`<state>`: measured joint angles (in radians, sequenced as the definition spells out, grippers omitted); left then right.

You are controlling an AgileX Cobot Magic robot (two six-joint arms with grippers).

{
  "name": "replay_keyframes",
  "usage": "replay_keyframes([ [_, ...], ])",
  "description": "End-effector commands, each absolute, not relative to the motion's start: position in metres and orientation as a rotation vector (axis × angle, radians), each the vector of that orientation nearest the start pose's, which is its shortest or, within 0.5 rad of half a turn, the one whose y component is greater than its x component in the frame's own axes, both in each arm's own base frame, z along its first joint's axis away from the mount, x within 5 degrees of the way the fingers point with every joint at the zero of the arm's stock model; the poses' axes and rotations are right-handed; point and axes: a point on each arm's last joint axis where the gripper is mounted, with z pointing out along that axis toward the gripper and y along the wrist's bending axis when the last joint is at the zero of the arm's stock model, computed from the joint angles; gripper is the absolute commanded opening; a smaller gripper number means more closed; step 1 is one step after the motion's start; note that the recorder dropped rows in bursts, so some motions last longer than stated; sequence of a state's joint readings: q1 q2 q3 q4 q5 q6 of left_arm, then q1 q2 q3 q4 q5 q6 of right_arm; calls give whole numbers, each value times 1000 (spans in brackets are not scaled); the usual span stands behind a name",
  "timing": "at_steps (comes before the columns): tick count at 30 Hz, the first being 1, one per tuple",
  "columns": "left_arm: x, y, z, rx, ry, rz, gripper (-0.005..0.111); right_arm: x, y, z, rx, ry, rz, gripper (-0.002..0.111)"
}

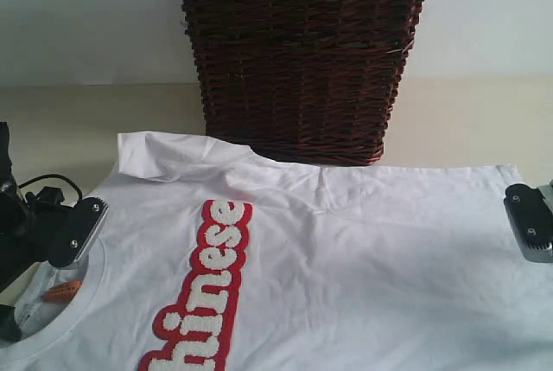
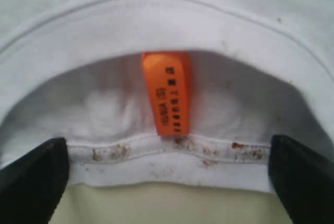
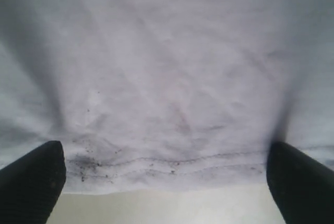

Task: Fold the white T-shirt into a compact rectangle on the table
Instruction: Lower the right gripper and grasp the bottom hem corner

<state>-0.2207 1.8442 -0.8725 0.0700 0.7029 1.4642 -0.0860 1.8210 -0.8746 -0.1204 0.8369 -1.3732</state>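
The white T-shirt (image 1: pixel 346 267) lies flat and sideways on the table (image 1: pixel 60 120), with its red-outlined lettering (image 1: pixel 206 293) toward the left. My left gripper (image 1: pixel 50 281) is at the neck, open. Its dark fingers (image 2: pixel 31 179) straddle the stained back collar band (image 2: pixel 167 158), below an orange label (image 2: pixel 167 92). At the opposite end my right gripper (image 1: pixel 530 222) is open over the bottom hem. Its fingers (image 3: pixel 31 177) stand wide on either side of the stitched, speckled hem edge (image 3: pixel 167 166). Neither gripper grips any cloth.
A dark wicker basket (image 1: pixel 302 51) with lace trim stands behind the shirt against the pale wall, touching or nearly touching the shirt's far edge. One sleeve (image 1: pixel 151 155) is rumpled at the back left. Bare table shows left and right of the basket.
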Motion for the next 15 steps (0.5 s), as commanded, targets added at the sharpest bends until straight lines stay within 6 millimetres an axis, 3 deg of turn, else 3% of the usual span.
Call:
replay_keyframes([
  [1,278,-56,103,-2344,-1959,-10,105,274,-32,124,-2126,2539,43,105],
  [15,278,-56,103,-2344,-1959,-10,105,280,-34,122,-2100,2509,-56,105],
])
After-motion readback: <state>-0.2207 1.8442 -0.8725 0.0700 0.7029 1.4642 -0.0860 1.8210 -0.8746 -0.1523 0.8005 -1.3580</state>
